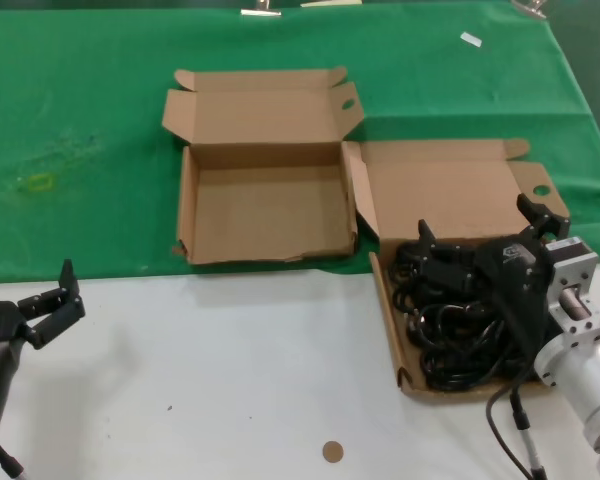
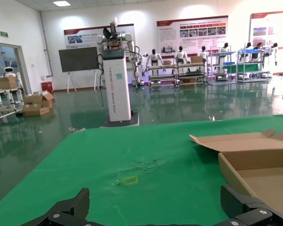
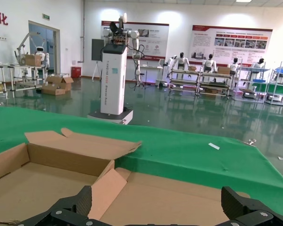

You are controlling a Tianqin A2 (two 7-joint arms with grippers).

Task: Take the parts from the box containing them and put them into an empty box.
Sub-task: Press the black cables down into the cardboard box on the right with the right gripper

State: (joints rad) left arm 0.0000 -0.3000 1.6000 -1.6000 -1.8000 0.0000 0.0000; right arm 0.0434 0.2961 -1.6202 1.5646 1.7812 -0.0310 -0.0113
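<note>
The parts (image 1: 448, 325), black looped cords with plugs, fill the box containing them (image 1: 388, 318) at the right, whose lid (image 1: 450, 195) lies open behind. My right gripper (image 1: 478, 226) hovers open just above the back of that pile, holding nothing. In the right wrist view the right gripper (image 3: 156, 201) faces the lid (image 3: 179, 197), and the cords are out of view. The empty box (image 1: 265, 208) stands open to the left, touching the full one. My left gripper (image 1: 70, 292) rests open over the white table at the near left, well away from both boxes; from it, the empty box (image 2: 259, 165) shows.
A green cloth (image 1: 80, 120) covers the far half of the table, with a yellow mark (image 1: 37, 182) and a white tag (image 1: 470, 39). The near half is white tabletop (image 1: 230, 370) with a small brown disc (image 1: 331, 451). The right arm's cable (image 1: 505, 420) hangs by the full box.
</note>
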